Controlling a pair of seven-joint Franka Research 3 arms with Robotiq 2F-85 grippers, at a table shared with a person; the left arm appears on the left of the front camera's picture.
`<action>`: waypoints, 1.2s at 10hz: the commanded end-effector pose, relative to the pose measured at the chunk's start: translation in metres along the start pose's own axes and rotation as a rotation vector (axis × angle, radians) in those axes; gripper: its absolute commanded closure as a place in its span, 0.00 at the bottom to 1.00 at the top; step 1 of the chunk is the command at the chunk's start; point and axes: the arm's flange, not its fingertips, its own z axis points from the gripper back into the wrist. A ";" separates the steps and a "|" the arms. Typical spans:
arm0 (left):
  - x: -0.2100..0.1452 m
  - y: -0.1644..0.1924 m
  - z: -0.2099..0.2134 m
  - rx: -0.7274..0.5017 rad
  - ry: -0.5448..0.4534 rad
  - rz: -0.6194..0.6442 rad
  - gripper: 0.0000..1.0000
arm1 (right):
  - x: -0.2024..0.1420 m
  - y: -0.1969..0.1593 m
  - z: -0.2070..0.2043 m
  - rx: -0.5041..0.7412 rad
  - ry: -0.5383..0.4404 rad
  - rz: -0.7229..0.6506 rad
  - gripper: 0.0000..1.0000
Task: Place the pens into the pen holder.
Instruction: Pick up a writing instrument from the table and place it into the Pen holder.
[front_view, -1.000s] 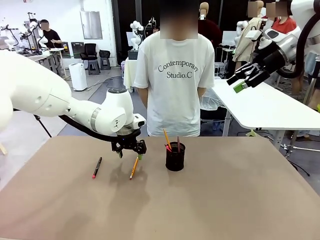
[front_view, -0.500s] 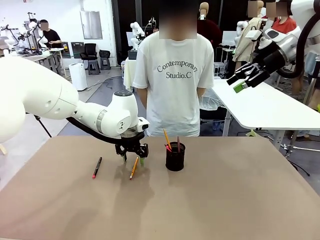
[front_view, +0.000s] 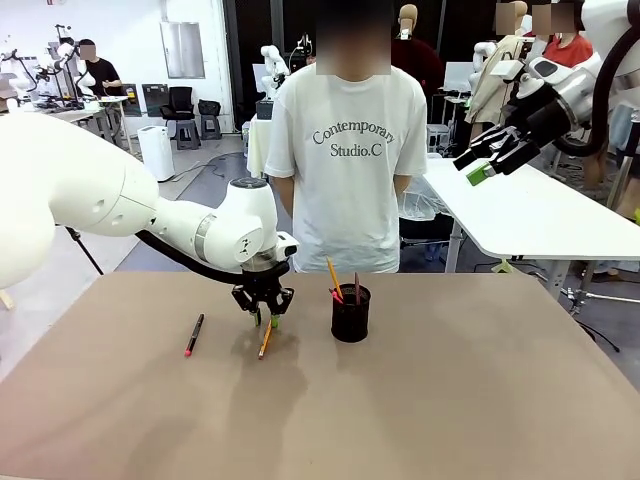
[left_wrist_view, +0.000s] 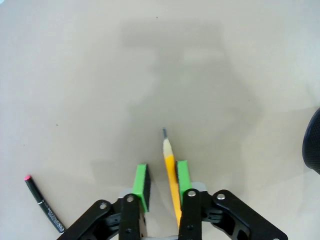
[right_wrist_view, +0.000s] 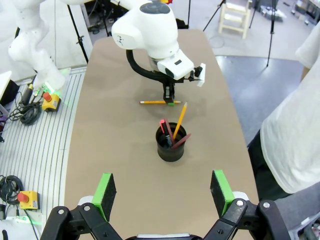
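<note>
A yellow-orange pencil (front_view: 265, 343) lies on the tan table (front_view: 450, 400), left of the black mesh pen holder (front_view: 350, 315). My left gripper (front_view: 267, 320) stands down over its far end. In the left wrist view the pencil (left_wrist_view: 169, 160) lies between the green pads, against the right-hand pad (left_wrist_view: 182, 175), with a gap to the other, so the gripper (left_wrist_view: 162, 182) is open but narrowed. A black pen with a pink end (front_view: 193, 335) lies further left. The holder (right_wrist_view: 171, 145) has a yellow pencil and reddish pens in it. My right gripper (front_view: 490, 160) hangs open, high at the right.
A person in a white T-shirt (front_view: 350, 160) stands at the table's far edge, behind the holder. The near half of the table is bare. A white table (front_view: 530, 215) stands off to the right, beyond the work table.
My left gripper has shifted slightly right over the pencil and come down around it, and its jaws have narrowed from wide open. The right arm has not moved.
</note>
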 end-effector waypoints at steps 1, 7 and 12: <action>0.004 -0.001 -0.002 0.013 0.023 0.028 1.00 | 0.003 0.001 0.000 0.000 0.000 0.003 0.00; -0.005 0.009 0.018 -0.137 0.021 0.038 1.00 | 0.003 0.001 0.000 0.000 0.000 0.003 0.00; -0.030 0.025 0.102 -0.547 -0.023 -0.093 1.00 | 0.003 0.001 0.000 0.000 0.000 0.003 0.00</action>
